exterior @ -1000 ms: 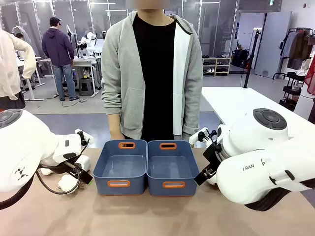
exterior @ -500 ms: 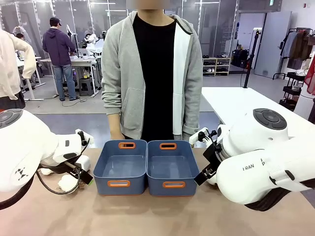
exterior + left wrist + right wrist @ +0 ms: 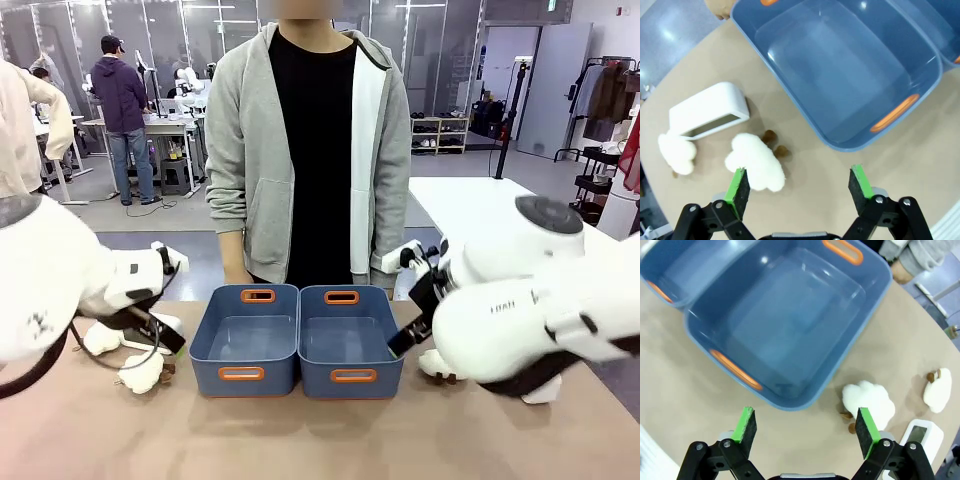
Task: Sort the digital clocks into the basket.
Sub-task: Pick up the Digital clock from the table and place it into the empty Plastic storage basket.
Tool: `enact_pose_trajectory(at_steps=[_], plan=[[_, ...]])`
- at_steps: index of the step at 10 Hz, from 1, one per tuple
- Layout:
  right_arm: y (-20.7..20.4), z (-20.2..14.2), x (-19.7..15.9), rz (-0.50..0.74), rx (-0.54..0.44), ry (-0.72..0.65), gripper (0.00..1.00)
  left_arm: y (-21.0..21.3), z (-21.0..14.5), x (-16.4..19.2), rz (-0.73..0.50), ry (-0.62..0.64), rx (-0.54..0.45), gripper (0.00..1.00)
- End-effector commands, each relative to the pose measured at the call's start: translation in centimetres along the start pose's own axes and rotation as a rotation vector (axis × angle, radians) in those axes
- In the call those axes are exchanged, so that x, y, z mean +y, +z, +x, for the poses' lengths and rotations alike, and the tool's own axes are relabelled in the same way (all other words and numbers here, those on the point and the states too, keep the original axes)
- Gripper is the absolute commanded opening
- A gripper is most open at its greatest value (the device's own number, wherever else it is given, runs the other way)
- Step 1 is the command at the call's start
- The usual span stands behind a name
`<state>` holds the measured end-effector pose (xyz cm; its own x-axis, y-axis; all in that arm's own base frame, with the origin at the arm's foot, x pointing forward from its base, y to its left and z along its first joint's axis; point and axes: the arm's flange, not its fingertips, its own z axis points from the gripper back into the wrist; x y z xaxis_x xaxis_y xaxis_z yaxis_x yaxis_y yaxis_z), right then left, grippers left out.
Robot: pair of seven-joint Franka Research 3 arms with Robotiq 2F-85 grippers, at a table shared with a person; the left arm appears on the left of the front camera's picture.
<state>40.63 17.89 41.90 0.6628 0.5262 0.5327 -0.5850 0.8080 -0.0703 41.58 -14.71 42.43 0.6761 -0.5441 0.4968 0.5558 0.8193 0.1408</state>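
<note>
Front view: two blue baskets stand side by side at the middle of the tan table [image 3: 300,440], long walls touching. The left basket [image 3: 250,338] and the right basket [image 3: 345,340] both show bare floors. A person in a grey hoodie [image 3: 250,150] stands at twelve o'clock behind them, and the two white arms flank them at nine and three o'clock. In the left wrist view the left gripper [image 3: 799,184] hangs over bare tabletop with its jaws spread as wide as they go and nothing between the green pads. The left basket lies at about one o'clock from it. The left clock [image 3: 707,111] lies on the table at ten o'clock from the gripper, outside the basket and at nine o'clock of the basket's near corner, apart from its wall, with its dark display face turned toward the camera. A white plush sheep [image 3: 756,162] lies just ahead of the pad on the picture's left side. A second sheep [image 3: 676,151] lies at nine o'clock, close against the clock's lower corner. In the right wrist view the right gripper [image 3: 805,426] is likewise fully spread and holds nothing, with the right basket at eleven to twelve o'clock from it. A fluffy sheep [image 3: 867,399] sits at one o'clock just beyond the pad on the picture's right side, near the basket's corner. A farther sheep [image 3: 936,390] sits at two o'clock. The right clock [image 3: 921,436] lies on the table at three o'clock, outside the basket, display up, partly hidden behind the gripper's finger.
</note>
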Motion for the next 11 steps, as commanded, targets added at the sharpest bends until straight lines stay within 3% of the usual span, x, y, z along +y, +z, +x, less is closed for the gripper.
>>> enact_pose_trajectory(at_steps=[1,2,4,7,9,11], plan=[[2.4,2.0,-2.1,0.147,0.016,-0.034,1.00,3.6,1.4,2.3,-0.100,-0.005,0.056,1.00],[3.5,2.5,-2.5,0.221,0.042,-0.056,1.00,4.9,1.0,2.9,-0.166,0.003,0.063,1.00],[5.6,1.7,-5.9,0.483,0.029,-0.177,1.00,8.0,-1.0,5.8,-0.425,0.159,0.002,1.00],[6.9,-3.3,-10.9,0.869,-0.070,-0.384,1.00,11.9,-7.6,10.3,-0.710,0.377,-0.199,1.00],[8.3,-7.8,-13.8,1.006,-0.164,-0.509,1.00,14.0,-13.0,12.4,-0.750,0.509,-0.349,1.00],[10.8,-13.6,-15.9,0.997,-0.321,-0.614,1.00,16.4,-21.2,14.1,-0.691,0.714,-0.474,1.00]])
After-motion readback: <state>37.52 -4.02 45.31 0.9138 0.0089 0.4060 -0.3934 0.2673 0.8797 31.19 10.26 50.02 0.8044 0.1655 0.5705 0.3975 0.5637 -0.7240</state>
